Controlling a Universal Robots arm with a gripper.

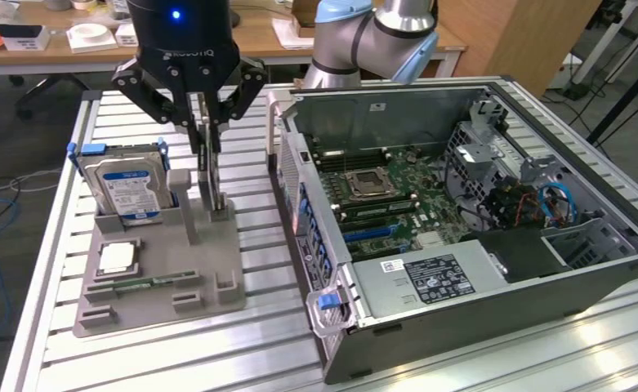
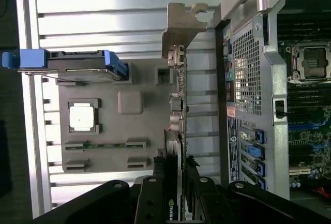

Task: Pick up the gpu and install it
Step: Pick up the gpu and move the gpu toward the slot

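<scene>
The gpu (image 1: 215,186) stands on edge in a slot of the grey holder block (image 1: 218,249), its silver end bracket (image 2: 182,25) at one end. My gripper (image 1: 207,152) hangs straight above it, with a black finger pressed against each face of the card's upper edge. In the wrist view the gpu (image 2: 178,113) runs edge-on into my gripper (image 2: 175,185). Its lower edge is still at the holder slot. I cannot tell whether it has left the slot.
The open computer case (image 1: 596,273) lies to the exterior view's right of the holder, motherboard (image 1: 390,192) facing up. On the holder are a hard drive (image 1: 131,186) in a blue bracket, a processor (image 1: 117,257) and a memory stick (image 1: 145,283). All rests on a slatted aluminium table (image 1: 243,351).
</scene>
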